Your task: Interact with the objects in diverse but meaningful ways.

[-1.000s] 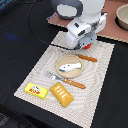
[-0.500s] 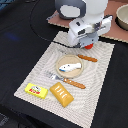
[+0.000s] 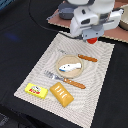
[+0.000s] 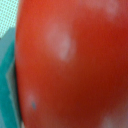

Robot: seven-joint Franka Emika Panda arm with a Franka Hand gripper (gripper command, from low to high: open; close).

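My gripper (image 3: 90,34) hangs over the far edge of the striped placemat (image 3: 100,75) and is shut on the red tomato (image 3: 93,39). The tomato (image 4: 75,65) fills the wrist view, with a teal finger pad (image 4: 9,75) pressed against its side. The white-blue fish (image 3: 68,65) lies on a round beige plate (image 3: 59,60) mid-mat. The yellow red-marked packet (image 3: 36,90) and the orange ridged biscuit block (image 3: 61,94) lie at the mat's near edge. The dark grey pot is not clearly in view.
A knife (image 3: 86,58) with an orange handle lies beyond the plate and a fork (image 3: 65,80) lies in front of it. A brown board (image 3: 117,30) with a pale bowl-like thing (image 3: 123,18) sits behind the arm. The table around the mat is black.
The gripper with the tomato has shifted slightly toward the exterior view's right and far side. The items on the mat have not moved.
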